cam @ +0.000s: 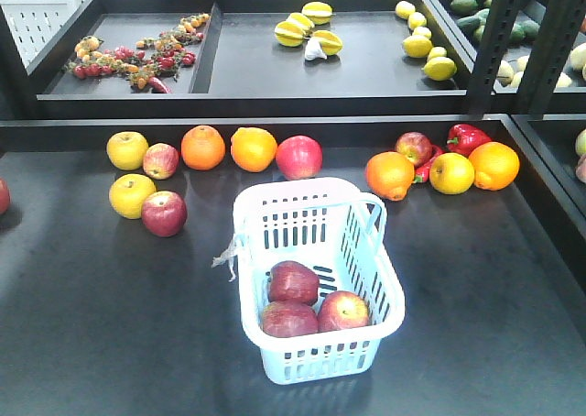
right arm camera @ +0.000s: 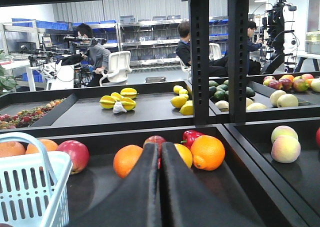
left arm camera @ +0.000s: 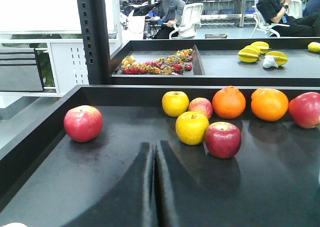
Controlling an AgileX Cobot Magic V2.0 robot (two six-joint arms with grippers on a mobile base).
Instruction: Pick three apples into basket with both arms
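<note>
Front view: the basket [cam: 316, 279] is standing on the dark table [cam: 110, 324], handle raised, a frayed white tag [cam: 226, 254] hanging off its left side. Three apples [cam: 313, 301] are lying inside it, touching one another, toward its near end. Behind it, yellow apples, red apples, oranges [cam: 227, 147] and red peppers [cam: 465, 138] are lying in loose groups along the table's back edge. No arm is showing here.

Left wrist view: the left end effector [left arm camera: 155, 159] is hovering above the table, fingers pressed together, gripping nothing. Ahead of it are lying a lone red apple [left arm camera: 83, 123] to the left and a cluster of yellow and red apples.

Right wrist view: the right end effector [right arm camera: 160, 162] is likewise clenched and empty. The basket is showing at the lower left, just beside it; an orange [right arm camera: 207, 152] is lying ahead.
</note>
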